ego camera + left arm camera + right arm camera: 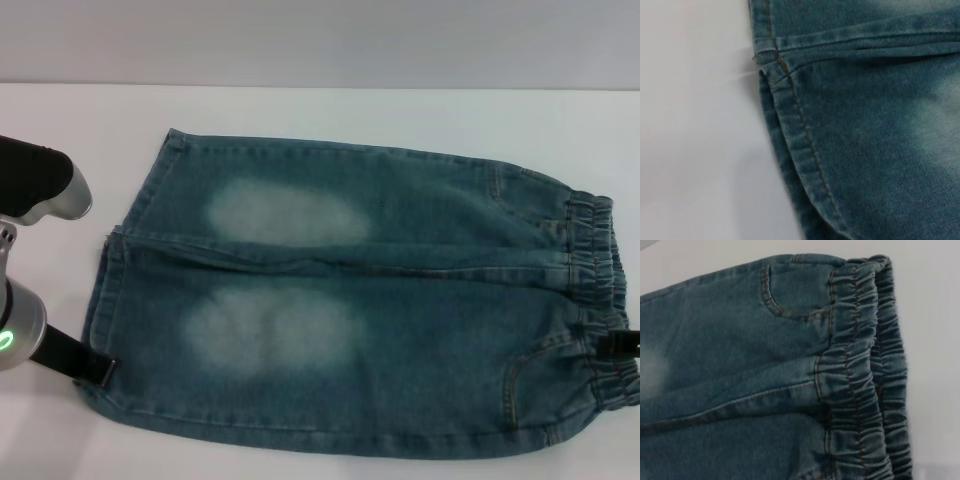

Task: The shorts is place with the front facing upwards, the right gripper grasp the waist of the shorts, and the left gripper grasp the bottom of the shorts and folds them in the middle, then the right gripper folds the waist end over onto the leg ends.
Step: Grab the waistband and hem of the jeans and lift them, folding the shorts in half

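Note:
Blue denim shorts (350, 300) lie flat, front up, on the white table (320, 110). The ruffled elastic waist (600, 290) is on the right, and the two straight-stitched leg hems (112, 290) are on the left. My left gripper (98, 370) reaches in from the lower left, its black tip at the near leg's hem. Only a small black part of my right gripper (620, 346) shows at the right edge, against the near part of the waist. The left wrist view shows the leg hems (795, 135) close up, and the right wrist view shows the waist (865, 380) and a pocket seam (775, 302).
The left arm's silver segment with a green light (15, 330) and a black-and-silver joint (45, 185) stand at the left edge. Bare white table surrounds the shorts, and a grey wall (320, 40) runs behind the table's far edge.

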Action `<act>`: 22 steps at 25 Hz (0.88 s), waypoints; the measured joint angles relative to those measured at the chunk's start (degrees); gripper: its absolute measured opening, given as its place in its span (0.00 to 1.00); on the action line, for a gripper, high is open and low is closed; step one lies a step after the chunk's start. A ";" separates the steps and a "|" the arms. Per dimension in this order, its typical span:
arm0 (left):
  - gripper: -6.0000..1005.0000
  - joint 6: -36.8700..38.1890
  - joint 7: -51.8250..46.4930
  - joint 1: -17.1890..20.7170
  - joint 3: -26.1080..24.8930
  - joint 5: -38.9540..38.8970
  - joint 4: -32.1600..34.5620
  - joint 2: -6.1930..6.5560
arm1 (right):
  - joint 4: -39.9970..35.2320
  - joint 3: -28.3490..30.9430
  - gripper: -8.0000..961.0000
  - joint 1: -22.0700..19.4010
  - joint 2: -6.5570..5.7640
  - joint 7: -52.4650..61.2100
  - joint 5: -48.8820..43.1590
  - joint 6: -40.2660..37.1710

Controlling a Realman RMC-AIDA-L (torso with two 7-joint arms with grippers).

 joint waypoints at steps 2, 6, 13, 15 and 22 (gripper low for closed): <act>0.06 0.00 0.01 -0.16 0.00 0.00 0.04 0.00 | -0.36 -0.07 0.84 0.01 0.00 -0.11 0.00 -0.12; 0.06 0.00 0.01 -0.48 0.00 0.00 0.12 0.00 | -0.57 -0.13 0.84 0.04 0.00 -0.19 0.00 -0.48; 0.06 0.00 0.02 -1.10 0.00 0.00 0.21 0.00 | -1.79 -0.72 0.84 0.62 0.00 -0.28 0.86 -1.17; 0.07 0.00 0.02 -1.19 0.00 -0.01 0.21 0.00 | -2.56 -0.78 0.84 0.86 0.00 -0.37 1.39 -1.39; 0.07 0.00 0.02 -1.47 0.00 0.00 0.62 0.00 | -3.56 -0.88 0.84 1.28 -0.09 -0.41 1.58 -1.53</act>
